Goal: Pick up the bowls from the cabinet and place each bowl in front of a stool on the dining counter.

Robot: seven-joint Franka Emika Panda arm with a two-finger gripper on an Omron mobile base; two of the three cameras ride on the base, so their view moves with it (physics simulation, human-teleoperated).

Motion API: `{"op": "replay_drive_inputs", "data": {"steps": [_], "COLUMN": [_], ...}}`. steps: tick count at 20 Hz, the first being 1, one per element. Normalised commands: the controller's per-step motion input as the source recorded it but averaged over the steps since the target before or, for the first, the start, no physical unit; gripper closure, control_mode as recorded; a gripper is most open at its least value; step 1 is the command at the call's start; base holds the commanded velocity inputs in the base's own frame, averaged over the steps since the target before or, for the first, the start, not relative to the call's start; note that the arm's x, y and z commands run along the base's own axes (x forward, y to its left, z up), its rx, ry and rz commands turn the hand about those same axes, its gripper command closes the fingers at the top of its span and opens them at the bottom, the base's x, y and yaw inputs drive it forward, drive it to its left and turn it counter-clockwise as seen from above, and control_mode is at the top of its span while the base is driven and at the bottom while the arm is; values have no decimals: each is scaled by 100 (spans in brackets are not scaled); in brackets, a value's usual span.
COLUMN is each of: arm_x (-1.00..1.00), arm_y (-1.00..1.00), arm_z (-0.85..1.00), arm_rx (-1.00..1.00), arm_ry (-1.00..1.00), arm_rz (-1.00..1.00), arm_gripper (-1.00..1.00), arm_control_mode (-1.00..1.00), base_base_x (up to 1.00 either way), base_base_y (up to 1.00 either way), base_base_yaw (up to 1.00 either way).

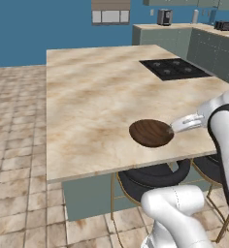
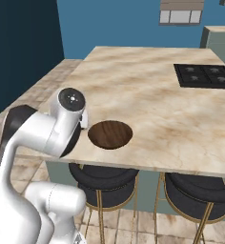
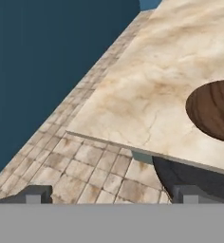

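a dark brown wooden bowl [image 1: 152, 132] [image 2: 110, 134] [image 3: 213, 110] is sitting upright on the beige marble dining counter [image 1: 97, 101] [image 2: 148, 90] [image 3: 147, 90], close to the near edge of the top and not hanging over it. directly below that edge a black padded stool [image 1: 153, 177] [image 2: 104, 180] [image 3: 190, 174] is standing tucked under the overhang, so the bowl is lying just in front of it. a second stool [image 1: 208, 167] [image 2: 200, 190] of the same kind is standing beside the first, further along the same edge. the black cooktop [image 1: 174, 68] [image 2: 205, 75] is sitting flush in the counter top, well apart from the bowl, toward the far side. the gripper [image 1: 171, 128] [image 3: 109, 194] is hovering just beside the bowl's rim, out past the counter edge, with its two fingertips [image 3: 35, 194] spread wide and nothing between them; whether a finger is touching the rim is too close to tell. in the hand view the bowl is lying off to one side of the gap between the tips, not inside it. tiled floor [image 1: 19, 145] [image 3: 85, 166] is spreading around the counter, and a blue wall [image 1: 39, 24] [image 2: 109, 24] is rising behind it, with grey-green cabinets [image 1: 184, 41] and a worktop along the far side.
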Motion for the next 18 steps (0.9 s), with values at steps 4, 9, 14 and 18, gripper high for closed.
{"op": "replay_drive_inputs", "data": {"steps": [4, 9, 14, 18], "arm_x": [2, 0, 0, 0], "arm_y": [58, 12, 0, 0], "arm_z": [-41, -15, 0, 0], "arm_rx": [-1, -2, 0, 0], "arm_ry": [3, 0, 0, 0], "arm_rz": [22, -3, 0, 0], "arm_gripper": [-100, -100, -100, -100], "arm_control_mode": [-100, 100, 100, 100], "base_base_x": [0, -20, -93, -85], "base_base_y": [0, 3, 0, -39], "base_base_yaw": [0, -16, -43, -50]}}
